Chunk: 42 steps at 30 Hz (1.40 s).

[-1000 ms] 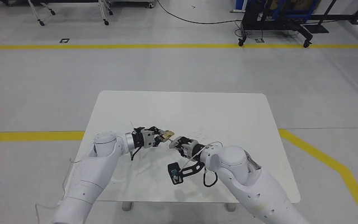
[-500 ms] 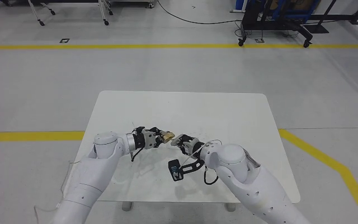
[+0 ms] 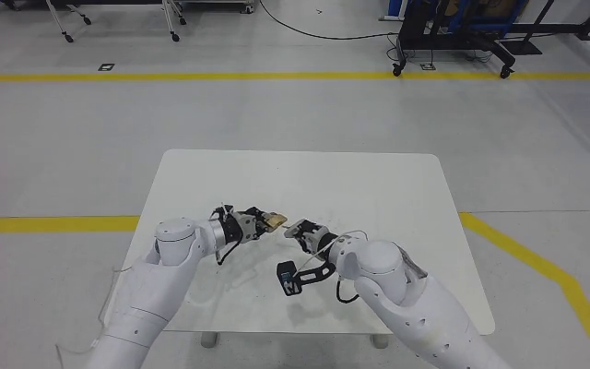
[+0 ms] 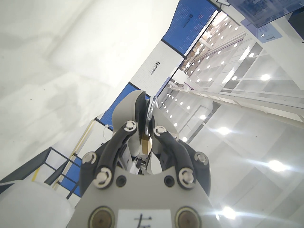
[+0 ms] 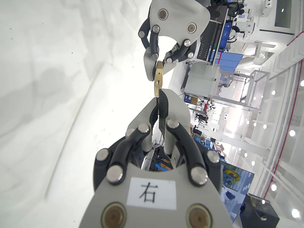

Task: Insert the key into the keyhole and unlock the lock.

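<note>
Left end effector [image 4: 146, 117] clamped on lock [image 4: 146, 143], right end effector [image 5: 159, 100] pinching key [image 5: 157, 93], key touching lock, above bench [image 3: 387, 184].

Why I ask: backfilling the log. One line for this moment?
left gripper shut on lock; right gripper shut on key; key at lock; above table

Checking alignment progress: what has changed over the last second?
The right gripper, shut on the key, moved farther from the robot, into line with the padlock. The left gripper turned the padlock slightly in place. Both grips stayed shut.
</note>
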{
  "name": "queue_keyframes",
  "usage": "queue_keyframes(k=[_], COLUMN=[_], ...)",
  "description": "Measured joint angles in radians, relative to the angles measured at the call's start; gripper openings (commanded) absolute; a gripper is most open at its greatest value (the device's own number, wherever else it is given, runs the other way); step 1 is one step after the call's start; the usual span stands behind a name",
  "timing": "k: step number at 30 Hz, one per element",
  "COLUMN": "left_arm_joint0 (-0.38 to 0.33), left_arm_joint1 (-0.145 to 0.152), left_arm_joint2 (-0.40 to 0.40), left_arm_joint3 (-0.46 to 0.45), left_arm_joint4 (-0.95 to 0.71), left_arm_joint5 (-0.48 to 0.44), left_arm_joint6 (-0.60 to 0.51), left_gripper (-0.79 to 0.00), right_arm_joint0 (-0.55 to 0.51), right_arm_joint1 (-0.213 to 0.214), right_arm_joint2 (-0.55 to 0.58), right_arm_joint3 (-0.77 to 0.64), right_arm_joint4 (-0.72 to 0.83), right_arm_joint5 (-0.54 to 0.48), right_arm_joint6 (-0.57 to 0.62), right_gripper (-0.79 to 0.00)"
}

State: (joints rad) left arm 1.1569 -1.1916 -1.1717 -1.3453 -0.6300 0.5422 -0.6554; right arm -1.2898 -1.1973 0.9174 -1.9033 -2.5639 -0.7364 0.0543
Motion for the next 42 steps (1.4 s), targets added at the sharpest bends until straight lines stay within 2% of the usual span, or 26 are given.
queue_keyframes(k=[5, 9, 15, 32, 42], left_arm_joint0=[0.043, 0.075, 0.094, 0.119, 0.131], left_arm_joint1=[-0.003, -0.005, -0.003, -0.001, 0.002], left_arm_joint2=[-0.023, -0.016, -0.020, -0.024, -0.024], left_arm_joint3=[-0.059, -0.122, -0.170, -0.230, -0.249], left_arm_joint4=[-0.032, -0.039, -0.036, -0.001, 0.015], left_arm_joint5=[-0.039, -0.026, -0.006, 0.029, 0.042], left_arm_joint6=[0.116, 0.174, 0.206, 0.294, 0.302], left_gripper=[-0.785, -0.785, -0.785, -0.785, -0.785], right_arm_joint0=[-0.015, -0.006, 0.008, 0.003, 0.017], right_arm_joint1=[-0.004, -0.010, -0.018, -0.020, -0.025], right_arm_joint2=[-0.006, -0.032, -0.051, -0.045, -0.058], right_arm_joint3=[-0.011, 0.008, 0.018, 0.018, 0.027], right_arm_joint4=[-0.008, -0.032, -0.028, -0.030, -0.030], right_arm_joint5=[0.030, 0.055, 0.062, 0.067, 0.058], right_arm_joint6=[0.070, 0.093, 0.101, 0.101, 0.100], right_gripper=[-0.785, -0.785, -0.785, -0.785, -0.785])
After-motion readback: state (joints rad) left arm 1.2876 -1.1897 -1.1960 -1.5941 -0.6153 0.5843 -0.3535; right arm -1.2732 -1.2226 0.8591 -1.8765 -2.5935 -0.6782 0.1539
